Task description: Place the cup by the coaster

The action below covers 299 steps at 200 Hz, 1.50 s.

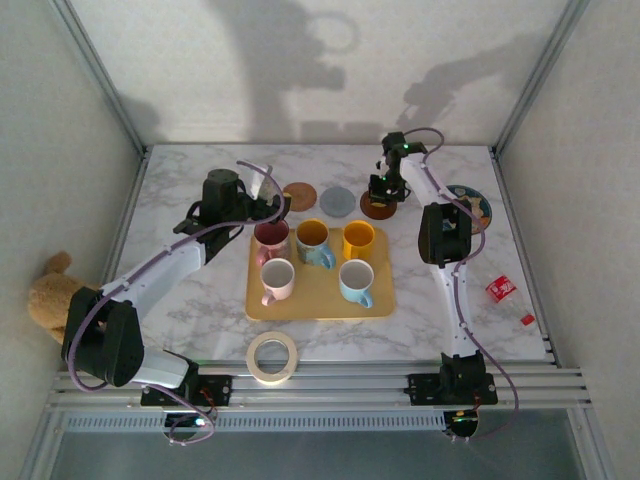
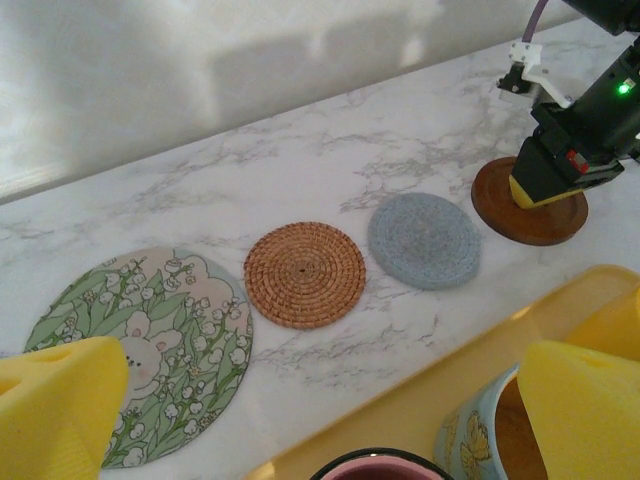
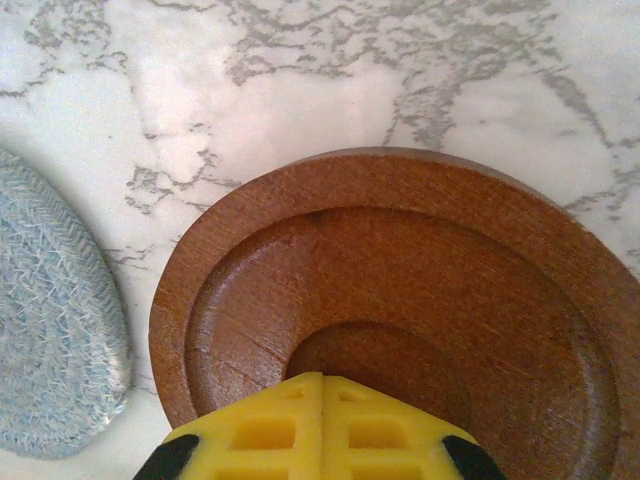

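Right claw (image 3: pixel 322 432), clenched empty, points at the wooden coaster (image 3: pixel 400 300) just beneath. Left claw (image 1: pixel 262 207), released, hovers above the maroon cup (image 1: pixel 270 238) (not yet lifted from its yellow tray (image 1: pixel 315 305)); next: descend, grasp.

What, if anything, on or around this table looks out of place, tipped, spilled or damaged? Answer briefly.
Nothing is spilled: the cups stand upright on the yellow tray. The odd item is a plush toy lying off the left edge of the table. A red-labelled plastic bottle lies on its side near the right edge.
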Tool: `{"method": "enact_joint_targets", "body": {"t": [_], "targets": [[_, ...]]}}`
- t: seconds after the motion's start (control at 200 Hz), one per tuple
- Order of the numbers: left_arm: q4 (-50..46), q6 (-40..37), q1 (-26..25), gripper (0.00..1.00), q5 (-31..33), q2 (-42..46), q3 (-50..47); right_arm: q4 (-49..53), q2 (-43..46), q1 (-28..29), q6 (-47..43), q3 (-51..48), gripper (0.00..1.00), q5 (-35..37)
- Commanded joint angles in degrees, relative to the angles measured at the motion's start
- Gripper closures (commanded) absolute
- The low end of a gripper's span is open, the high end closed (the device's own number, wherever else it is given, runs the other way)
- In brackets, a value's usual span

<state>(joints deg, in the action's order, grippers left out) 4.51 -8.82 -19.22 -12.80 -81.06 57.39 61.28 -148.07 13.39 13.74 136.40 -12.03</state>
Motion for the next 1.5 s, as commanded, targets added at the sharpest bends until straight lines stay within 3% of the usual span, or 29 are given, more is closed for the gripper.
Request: {"method": "enact_joint_targets", "body": {"t": [0.0, 0.591, 1.056, 1.262, 1.387, 1.492], "targets": [[1.4, -0.7, 0.7, 0.00, -0.8, 0.3, -0.6, 1.3, -0.9, 0.7, 0.7, -0.6, 1.00, 0.2], [2.4, -0.9, 2.0, 0.00, -4.0, 1.7, 1.6, 2.9, 9.2, 0.7, -2.6, 3.5, 1.00, 7.6], [-5.4, -0.7, 6.2, 0.00, -10.0, 4.3, 4.4, 4.0, 28.0, 0.4, -2.5, -13.4, 0.98, 18.7], [-4.7, 0.0, 6.2, 0.00, -13.1, 5.8, 1.4, 3.7, 32.1, -1.9, -2.1, -21.8, 0.77, 21.5], [-3.6, 0.4, 6.2, 0.00, -13.7, 6.5, -0.9, 2.4, 32.0, -4.4, -2.2, -25.0, 0.57, 21.5], [-2.4, 0.8, 6.2, 0.00, -14.2, 6.8, -2.6, 2.1, 29.2, -6.7, -2.7, -24.8, 0.52, 20.9]]}}
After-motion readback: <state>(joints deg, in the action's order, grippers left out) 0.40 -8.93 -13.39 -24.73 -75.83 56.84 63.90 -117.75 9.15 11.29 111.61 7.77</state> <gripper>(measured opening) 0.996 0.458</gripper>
